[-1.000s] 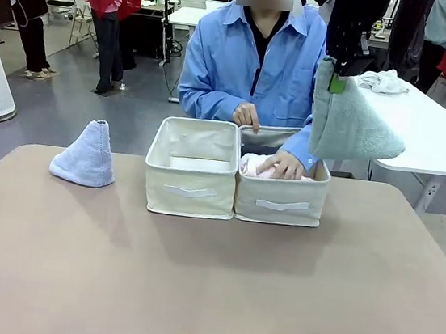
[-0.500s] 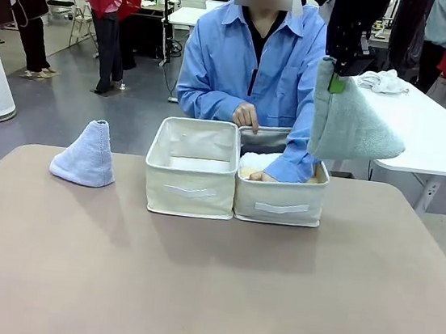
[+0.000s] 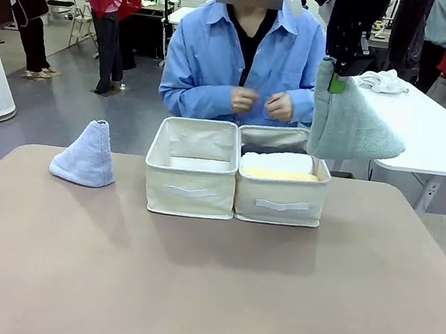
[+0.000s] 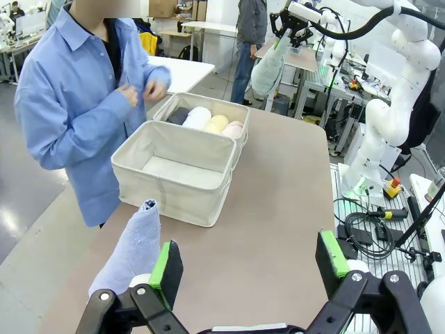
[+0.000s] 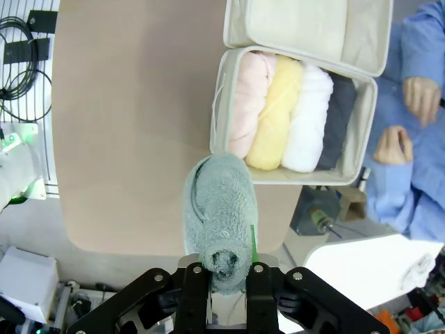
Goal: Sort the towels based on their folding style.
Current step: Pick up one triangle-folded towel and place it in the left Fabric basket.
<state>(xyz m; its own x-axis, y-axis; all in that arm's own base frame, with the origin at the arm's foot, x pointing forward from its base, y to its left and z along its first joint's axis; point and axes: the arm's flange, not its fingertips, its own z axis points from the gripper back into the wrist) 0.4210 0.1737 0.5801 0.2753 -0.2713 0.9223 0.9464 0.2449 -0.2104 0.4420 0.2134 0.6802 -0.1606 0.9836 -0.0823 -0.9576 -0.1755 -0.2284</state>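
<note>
The grey-green cone towel (image 3: 351, 122) was gripped aloft by the right end effector (image 5: 224, 275), with the left end effector (image 4: 249, 263) open; placement in the empty bin (image 3: 190, 189) was judged next

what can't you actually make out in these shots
- Front view: the pink towel is hidden behind the front wall of the right bin.
- Front view: the grey-green towel covers one fingertip of the right gripper, and the top edge cuts off its arm.
- Left wrist view: the lower edge of the lavender-blue towel is hidden behind a finger of the left gripper.
</note>
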